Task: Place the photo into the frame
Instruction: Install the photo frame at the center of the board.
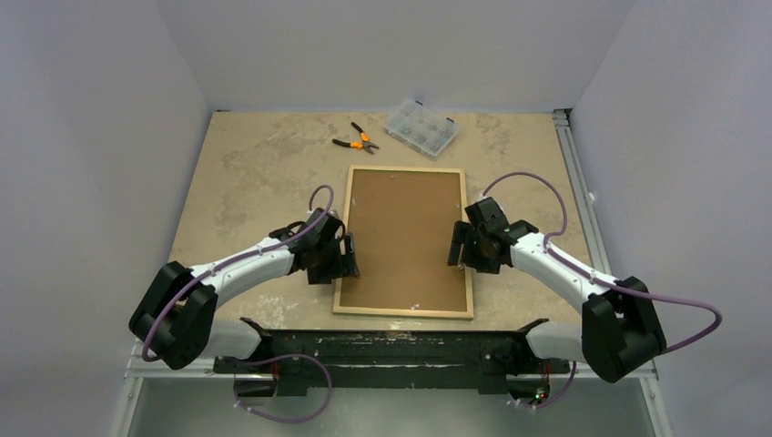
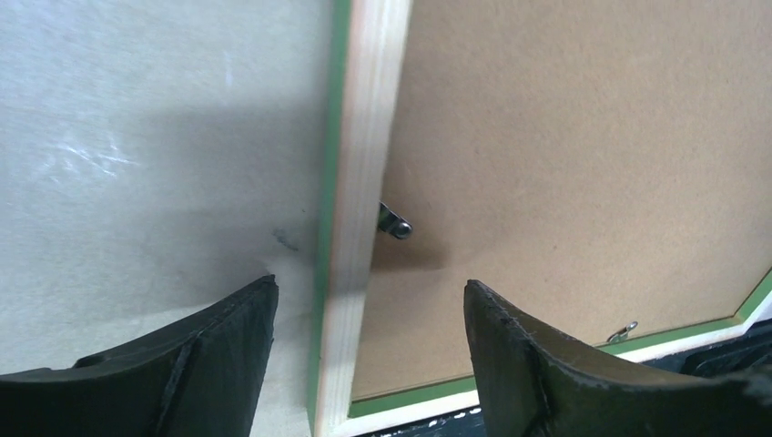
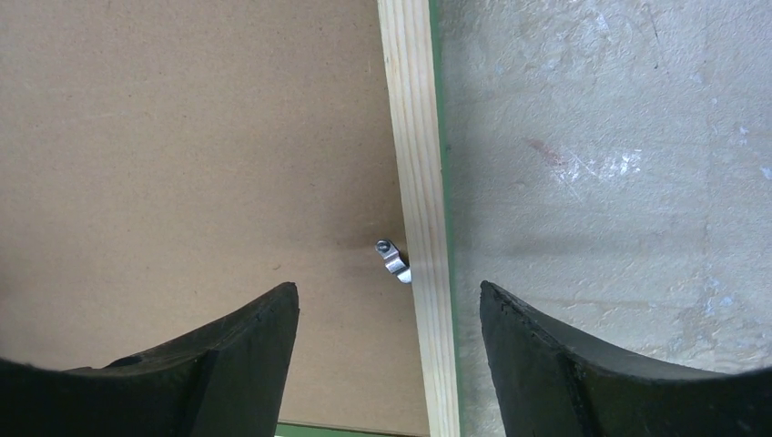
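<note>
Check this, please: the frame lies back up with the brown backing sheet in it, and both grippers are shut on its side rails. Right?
One mistake: both grippers are open, not shut. The wrist views show the left gripper and the right gripper each spread wide astride a rail. The frame lies back up, backing sheet in it.

One frame, one backing sheet, two arms, two loose items on one table.

There is one picture frame point(image 1: 403, 312), lying in the middle of the top view, and one brown fibreboard backing sheet point(image 1: 405, 237) within it. Three metal clips show up close: two in the left wrist view point(image 2: 394, 221) point(image 2: 624, 330) and one in the right wrist view point(image 3: 393, 260). There are two arms, the left arm point(image 1: 246, 264) and the right arm point(image 1: 564, 269), and two purple cables point(image 1: 319, 196) point(image 1: 537, 182). The left gripper point(image 2: 369, 300) and the right gripper point(image 3: 390, 300) have two black fingers point(image 2: 182, 364) each, four in all. At the upper middle lie one pair of orange-handled pliers point(image 1: 357, 139) and one clear compartment box point(image 1: 421, 127). There is one beige table point(image 1: 255, 173).
</note>
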{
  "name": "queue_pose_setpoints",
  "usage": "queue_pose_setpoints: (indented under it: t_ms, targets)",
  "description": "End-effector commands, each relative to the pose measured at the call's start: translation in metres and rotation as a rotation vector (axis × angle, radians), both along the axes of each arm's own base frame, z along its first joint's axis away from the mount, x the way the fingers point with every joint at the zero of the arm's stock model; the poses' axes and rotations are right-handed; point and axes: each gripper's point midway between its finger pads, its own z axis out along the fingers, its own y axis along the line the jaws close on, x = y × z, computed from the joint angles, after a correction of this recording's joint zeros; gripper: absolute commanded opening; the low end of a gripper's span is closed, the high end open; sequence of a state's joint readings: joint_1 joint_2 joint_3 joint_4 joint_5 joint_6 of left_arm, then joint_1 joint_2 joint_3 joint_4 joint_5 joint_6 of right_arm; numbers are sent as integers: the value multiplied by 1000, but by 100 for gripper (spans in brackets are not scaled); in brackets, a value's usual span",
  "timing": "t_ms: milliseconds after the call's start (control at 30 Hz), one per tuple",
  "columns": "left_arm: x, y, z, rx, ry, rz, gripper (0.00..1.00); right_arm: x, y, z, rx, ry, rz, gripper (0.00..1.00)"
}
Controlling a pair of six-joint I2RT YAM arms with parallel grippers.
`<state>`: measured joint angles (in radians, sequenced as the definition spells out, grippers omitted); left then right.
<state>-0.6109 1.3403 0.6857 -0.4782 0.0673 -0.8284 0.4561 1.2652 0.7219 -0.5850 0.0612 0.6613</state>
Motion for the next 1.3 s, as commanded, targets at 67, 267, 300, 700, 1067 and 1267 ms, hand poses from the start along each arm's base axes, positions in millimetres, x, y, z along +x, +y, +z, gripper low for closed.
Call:
queue_pose_setpoints:
  t_ms: [67, 267, 300, 700, 1067, 1267]
  targets:
    - [24, 8, 6, 3, -33, 18, 66, 2, -3, 0, -19, -4, -4, 69]
    - [27, 10, -7, 45, -3, 14, 55, 1, -8, -8, -58, 18, 4, 54]
    - [27, 11, -10, 56, 1, 18, 52, 3, -12, -8, -79, 15, 2, 53]
    - [40, 16, -20, 149, 17, 8, 16, 1, -28, -8, -179, 28, 0, 52]
    - [34, 17, -16, 128, 9, 5, 7, 6, -27, -19, -239, 58, 19, 26]
    - [31, 12, -10, 91, 4, -17, 8, 14, -30, -16, -278, 17, -14, 0]
